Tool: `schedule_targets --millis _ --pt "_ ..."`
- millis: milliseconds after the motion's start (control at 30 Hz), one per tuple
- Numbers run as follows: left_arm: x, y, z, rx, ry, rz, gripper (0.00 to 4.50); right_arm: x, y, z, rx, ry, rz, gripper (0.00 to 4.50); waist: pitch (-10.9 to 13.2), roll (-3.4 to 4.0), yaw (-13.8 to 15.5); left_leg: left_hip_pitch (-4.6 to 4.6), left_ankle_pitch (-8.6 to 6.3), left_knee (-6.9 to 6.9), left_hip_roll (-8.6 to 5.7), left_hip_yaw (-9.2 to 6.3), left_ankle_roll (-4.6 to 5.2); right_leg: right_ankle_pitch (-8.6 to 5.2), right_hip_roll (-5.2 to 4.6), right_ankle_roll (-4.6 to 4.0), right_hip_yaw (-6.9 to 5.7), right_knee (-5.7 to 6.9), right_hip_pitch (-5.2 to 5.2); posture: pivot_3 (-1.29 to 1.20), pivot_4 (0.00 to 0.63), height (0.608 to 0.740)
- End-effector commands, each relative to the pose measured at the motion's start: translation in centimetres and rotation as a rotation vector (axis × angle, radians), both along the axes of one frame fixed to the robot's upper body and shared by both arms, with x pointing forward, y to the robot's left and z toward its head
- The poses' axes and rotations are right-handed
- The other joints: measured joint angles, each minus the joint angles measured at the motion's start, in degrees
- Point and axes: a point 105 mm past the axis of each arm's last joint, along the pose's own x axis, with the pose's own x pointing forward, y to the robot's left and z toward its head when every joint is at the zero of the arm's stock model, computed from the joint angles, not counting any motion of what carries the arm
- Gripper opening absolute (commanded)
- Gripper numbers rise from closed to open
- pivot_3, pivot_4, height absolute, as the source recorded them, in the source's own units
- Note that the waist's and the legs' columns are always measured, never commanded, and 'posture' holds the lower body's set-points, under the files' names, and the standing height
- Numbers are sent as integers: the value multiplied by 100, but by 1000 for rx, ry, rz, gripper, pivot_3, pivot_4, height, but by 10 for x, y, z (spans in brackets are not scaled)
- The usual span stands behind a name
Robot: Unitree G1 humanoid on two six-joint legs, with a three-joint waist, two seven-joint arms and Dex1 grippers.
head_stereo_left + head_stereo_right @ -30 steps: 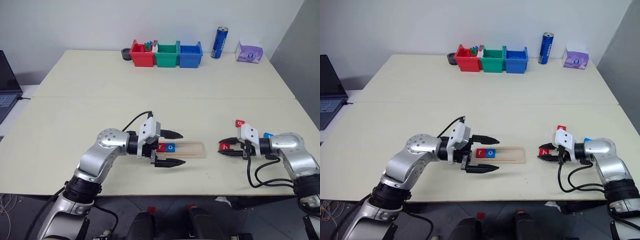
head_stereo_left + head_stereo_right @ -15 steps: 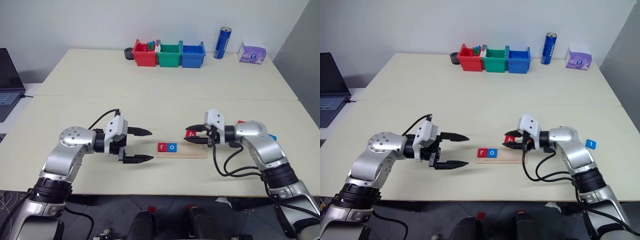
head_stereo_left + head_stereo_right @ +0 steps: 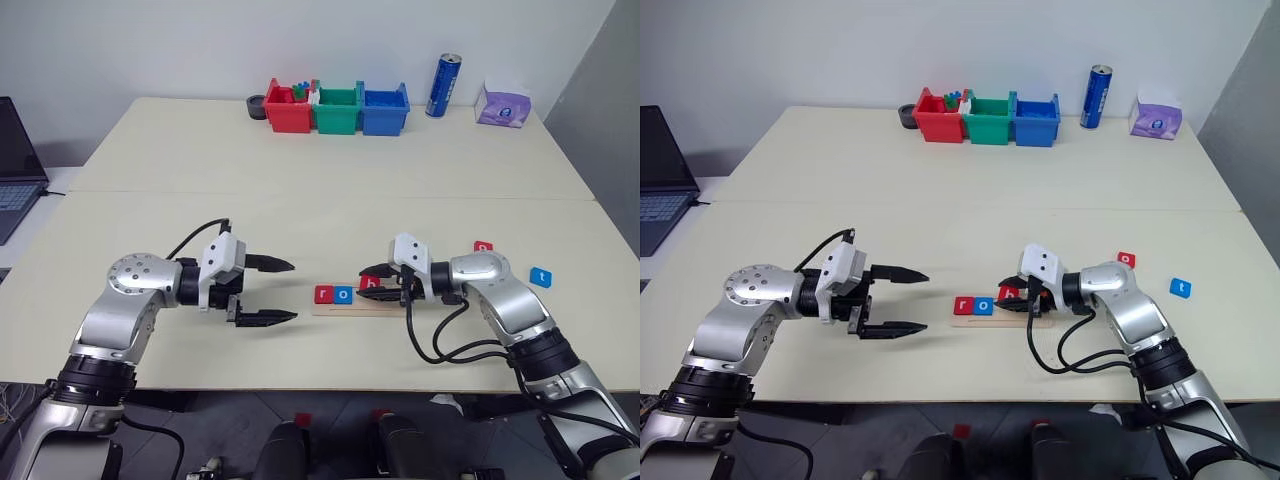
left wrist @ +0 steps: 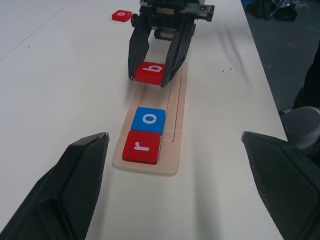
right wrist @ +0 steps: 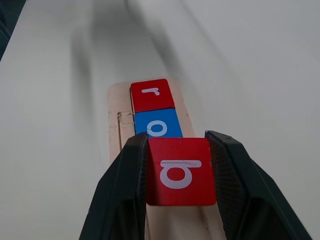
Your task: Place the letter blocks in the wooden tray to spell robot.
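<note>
A big pale table [image 3: 330,200] holds everything. At its far edge stand three bins [image 3: 336,108], red, green and blue, with a blue can [image 3: 441,86] to their right. The left gripper [image 3: 272,291] hangs just left of the tray with its two black fingers spread wide and nothing between them. The right gripper [image 3: 376,287] pinches the red b tile [image 4: 150,73] from both sides and holds it just over the tray [image 4: 170,125], right next to the blue o tile [image 4: 148,120]. The red r tile [image 4: 142,146] sits at the tray's left end, touching the o. A red tile [image 3: 483,246] and a blue t tile [image 3: 541,276] lie on the table to the right, well apart from the tray. To do this step well, the robot should probably keep the b flat and straight, lower it slowly so its edge meets the o, then let go gently. If it comes down tilted, it may bump the o or sit crooked.
</note>
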Motion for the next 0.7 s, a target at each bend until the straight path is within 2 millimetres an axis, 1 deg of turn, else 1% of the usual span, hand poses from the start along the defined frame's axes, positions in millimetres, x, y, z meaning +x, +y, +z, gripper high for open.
schedule_targets --millis 33,167,700 --pt "0 -5 5 1 -43 -16 4500 -2 8 0 3 -4 19 1427 0 0 -3 0 0 0 0 0 0 0 0 0 0 0 0 0 150 740" --pt "0 -9 5 -2 -48 -25 4500 -2 12 -3 -4 1 28 1427 0 0 -2 0 0 0 0 0 0 0 0 0 0 0 0 0 150 740" --pt "1 -13 5 -6 -58 -30 4500 -2 15 -12 -22 -1 27 1427 0 0 -4 0 0 0 0 -1 0 0 0 0 -1 0 0 0 150 740"
